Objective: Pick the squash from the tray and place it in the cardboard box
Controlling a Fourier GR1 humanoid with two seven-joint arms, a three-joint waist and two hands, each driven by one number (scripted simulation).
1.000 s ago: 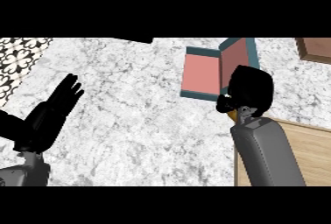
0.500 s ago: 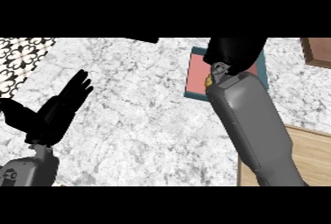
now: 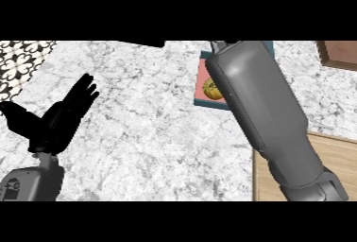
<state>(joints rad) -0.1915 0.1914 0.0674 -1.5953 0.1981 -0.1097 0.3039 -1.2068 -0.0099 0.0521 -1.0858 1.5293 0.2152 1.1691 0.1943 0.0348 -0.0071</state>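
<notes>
A yellow-brown squash lies in a pink cardboard box with a teal rim at the counter's far side. Only its left part shows beside my right forearm, which stretches across the box and covers most of it. The right hand is past the picture's upper edge, out of sight. A brown box-like thing sits at the far right corner. My left hand rests open at the left, fingers up, well away from the box.
A pale wooden surface fills the lower right, partly under my right forearm. A black-and-white patterned patch lies at the far left. Grey-white marble counter spreads between my two arms.
My right arm has stretched farther over the box, and its hand has passed out of the top of the view. The squash now shows beside the forearm. The left hand has barely shifted.
</notes>
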